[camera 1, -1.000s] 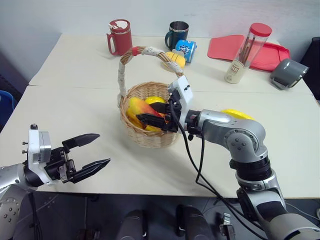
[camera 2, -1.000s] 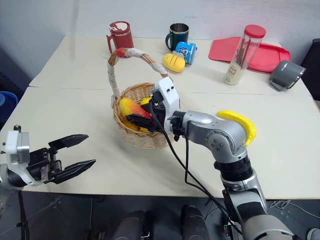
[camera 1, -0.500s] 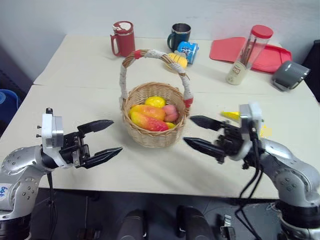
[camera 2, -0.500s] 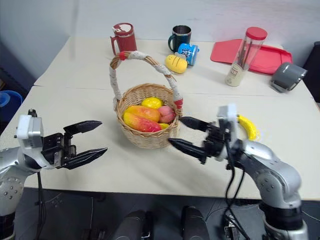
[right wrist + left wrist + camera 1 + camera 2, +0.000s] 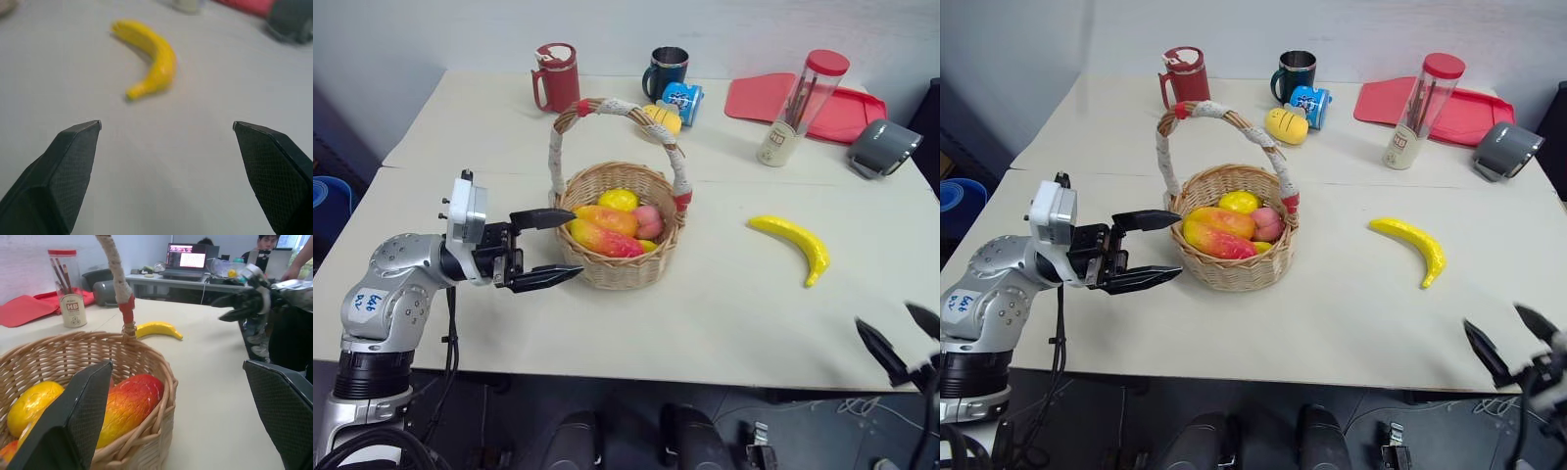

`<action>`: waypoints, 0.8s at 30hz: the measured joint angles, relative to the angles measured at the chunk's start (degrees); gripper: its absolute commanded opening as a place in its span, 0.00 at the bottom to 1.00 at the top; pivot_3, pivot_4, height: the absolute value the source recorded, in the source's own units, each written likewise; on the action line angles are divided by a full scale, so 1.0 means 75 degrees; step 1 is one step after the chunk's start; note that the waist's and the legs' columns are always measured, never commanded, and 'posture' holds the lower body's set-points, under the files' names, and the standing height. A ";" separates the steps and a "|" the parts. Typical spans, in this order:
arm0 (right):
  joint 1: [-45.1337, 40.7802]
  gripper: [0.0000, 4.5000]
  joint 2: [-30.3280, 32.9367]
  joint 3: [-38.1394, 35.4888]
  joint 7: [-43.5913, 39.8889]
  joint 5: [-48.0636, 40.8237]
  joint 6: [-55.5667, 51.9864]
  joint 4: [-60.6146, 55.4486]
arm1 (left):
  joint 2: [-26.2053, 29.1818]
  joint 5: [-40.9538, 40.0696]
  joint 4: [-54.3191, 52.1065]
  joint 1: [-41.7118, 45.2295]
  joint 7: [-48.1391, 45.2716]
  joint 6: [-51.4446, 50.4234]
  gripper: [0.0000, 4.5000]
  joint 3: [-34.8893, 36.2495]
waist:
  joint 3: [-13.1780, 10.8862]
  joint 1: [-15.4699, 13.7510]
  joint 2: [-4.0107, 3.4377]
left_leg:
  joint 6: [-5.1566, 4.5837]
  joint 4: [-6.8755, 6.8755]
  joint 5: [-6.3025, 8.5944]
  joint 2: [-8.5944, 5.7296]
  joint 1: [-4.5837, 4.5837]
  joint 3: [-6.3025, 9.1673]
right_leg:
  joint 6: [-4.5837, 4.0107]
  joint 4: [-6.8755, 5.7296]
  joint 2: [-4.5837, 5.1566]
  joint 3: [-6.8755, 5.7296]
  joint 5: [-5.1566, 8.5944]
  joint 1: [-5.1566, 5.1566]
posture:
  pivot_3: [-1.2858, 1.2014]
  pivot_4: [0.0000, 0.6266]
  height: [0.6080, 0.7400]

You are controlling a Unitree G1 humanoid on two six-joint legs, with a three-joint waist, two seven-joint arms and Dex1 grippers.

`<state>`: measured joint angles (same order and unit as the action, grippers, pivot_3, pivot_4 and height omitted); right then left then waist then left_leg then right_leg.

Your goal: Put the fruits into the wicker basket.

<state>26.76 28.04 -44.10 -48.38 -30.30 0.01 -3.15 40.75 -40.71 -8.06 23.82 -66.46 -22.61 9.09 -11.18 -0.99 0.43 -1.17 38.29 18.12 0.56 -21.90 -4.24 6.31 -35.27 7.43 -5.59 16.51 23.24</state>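
- The wicker basket [image 5: 622,240] sits mid-bench holding two mangoes [image 5: 604,230]; the banana [image 5: 795,245] lies on bare bench to its right, well apart.
- The left gripper [image 5: 548,248], jaws spread and empty, hovers just beside the basket's left wall.
- The right gripper [image 5: 899,340], jaws released, sits at the bench's near right edge, partly cut off.
- Other yellow and pink fruit in the basket is half hidden.
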 measured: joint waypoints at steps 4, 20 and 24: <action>-0.0111 1.00 -0.0244 -0.0103 0.0194 -0.0106 0.0008 0.0259 | 0.0004 0.0040 -0.0049 -0.0187 -0.0010 0.0080 1.00 0.0089 | -0.0006 0.0158 -0.0012 | -0.0008 -0.0028 0.0026 0.0015 0.0110 -0.0023 | -0.0006 0.0015 0.0014 0.0038 -0.0002 -0.0091 | 0.52 0.24 1.00; -0.6420 1.00 0.2147 0.3561 0.0690 0.0783 -0.2987 0.2406 | 0.0044 -0.0228 -0.1283 -0.1528 0.0519 0.0039 1.00 0.0807 | -0.0016 0.0140 -0.0035 | 0.0011 -0.0015 0.0016 0.0023 0.0080 -0.0027 | -0.0022 0.0037 0.0004 0.0036 -0.0004 -0.0075 | 0.52 0.24 1.00; -0.8241 1.00 0.2190 0.4755 0.0812 0.2119 -0.2617 0.4934 | -0.0051 -0.0141 -0.1580 -0.1852 0.0808 0.0217 1.00 0.0891 | -0.0018 0.0156 -0.0037 | -0.0016 -0.0006 0.0015 0.0004 0.0074 -0.0050 | -0.0003 0.0043 0.0012 0.0040 -0.0014 -0.0071 | 0.52 0.24 1.00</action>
<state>-35.05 44.47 -8.44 -42.29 -14.41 -19.62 33.85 40.37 -41.77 -19.91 9.94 -60.40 -20.98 15.78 -11.32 0.18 0.15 -1.29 38.24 18.23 0.59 -21.34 -4.61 6.29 -34.95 7.52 -5.29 16.40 22.71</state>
